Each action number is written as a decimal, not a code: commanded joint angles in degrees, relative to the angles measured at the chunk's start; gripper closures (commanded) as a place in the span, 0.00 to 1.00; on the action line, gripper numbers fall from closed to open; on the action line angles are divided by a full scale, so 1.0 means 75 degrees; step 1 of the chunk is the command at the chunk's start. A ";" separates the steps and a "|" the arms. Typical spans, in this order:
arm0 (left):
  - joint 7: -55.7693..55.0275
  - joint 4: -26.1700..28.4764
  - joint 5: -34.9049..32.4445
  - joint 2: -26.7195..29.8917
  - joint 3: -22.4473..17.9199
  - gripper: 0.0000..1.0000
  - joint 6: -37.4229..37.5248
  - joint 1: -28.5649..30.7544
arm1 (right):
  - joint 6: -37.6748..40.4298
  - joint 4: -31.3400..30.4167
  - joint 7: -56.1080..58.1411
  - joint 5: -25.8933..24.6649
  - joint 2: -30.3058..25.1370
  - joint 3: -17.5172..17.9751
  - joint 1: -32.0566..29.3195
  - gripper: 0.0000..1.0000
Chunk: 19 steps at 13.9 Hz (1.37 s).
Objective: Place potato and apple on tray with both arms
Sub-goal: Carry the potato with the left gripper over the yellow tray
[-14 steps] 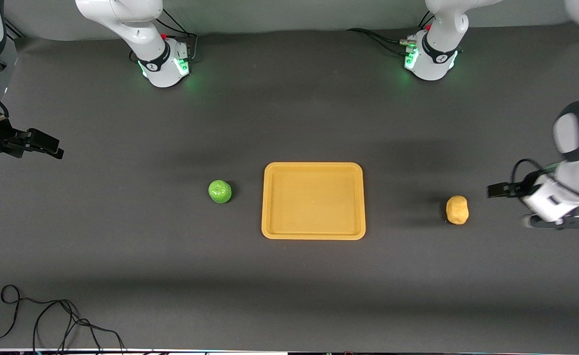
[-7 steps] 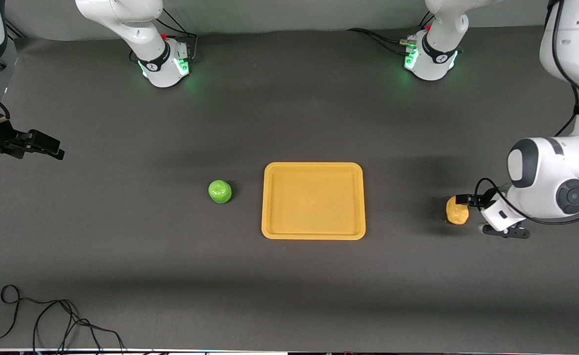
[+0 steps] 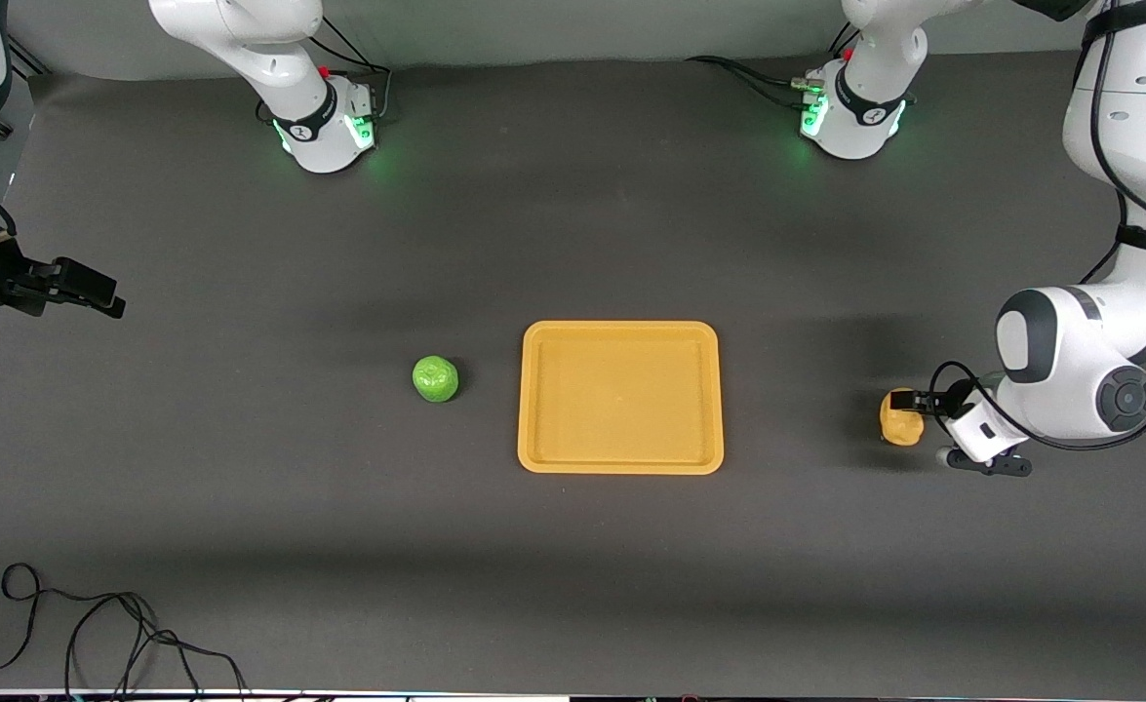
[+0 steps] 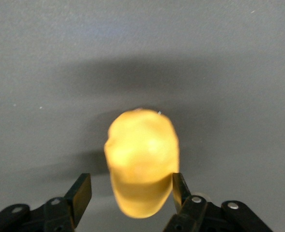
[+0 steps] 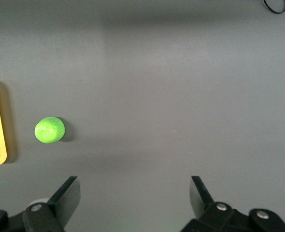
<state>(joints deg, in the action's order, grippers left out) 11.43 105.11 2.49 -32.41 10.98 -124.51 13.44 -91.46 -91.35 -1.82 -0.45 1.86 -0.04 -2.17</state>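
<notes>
Since a moment ago the left pincer (image 4: 132, 193) has closed in, fingers spread around the potato (image 4: 142, 164), seemingly not yet gripping; the right pincer (image 5: 135, 195) waits agape.

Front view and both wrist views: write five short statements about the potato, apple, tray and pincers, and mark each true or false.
1. The left pincer is open, its fingers either side of the potato. True.
2. The apple lies in the tray. False: it sits on the table beside the tray, toward the right arm's end.
3. The tray holds nothing. True.
4. The right pincer grips the apple. False: it is open, apart from the apple.
5. The potato rests on the apple. False: they lie at different ends of the tray.
</notes>
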 commanded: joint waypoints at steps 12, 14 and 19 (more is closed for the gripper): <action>-0.1743 -0.0642 0.0160 0.0664 0.0735 0.97 0.0487 -0.0339 | 0.0030 0.0227 -0.0050 0.0025 0.0210 -0.0006 0.0078 0.00; -0.2411 -0.0761 0.0160 0.0606 0.1625 0.95 0.0395 -0.0351 | 0.0030 0.0215 -0.0050 0.0025 0.0198 -0.0006 0.0089 0.00; -0.4264 -0.1007 0.0056 0.0291 0.2485 0.96 0.0277 -0.1460 | 0.0065 0.0086 -0.0085 0.0037 0.0128 0.0052 0.0684 0.00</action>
<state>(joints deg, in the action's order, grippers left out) -16.22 99.02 3.41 -28.02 30.10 -122.08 7.19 -91.41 -91.31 -1.82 -0.36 2.62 0.47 -0.61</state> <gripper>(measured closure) 0.405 0.000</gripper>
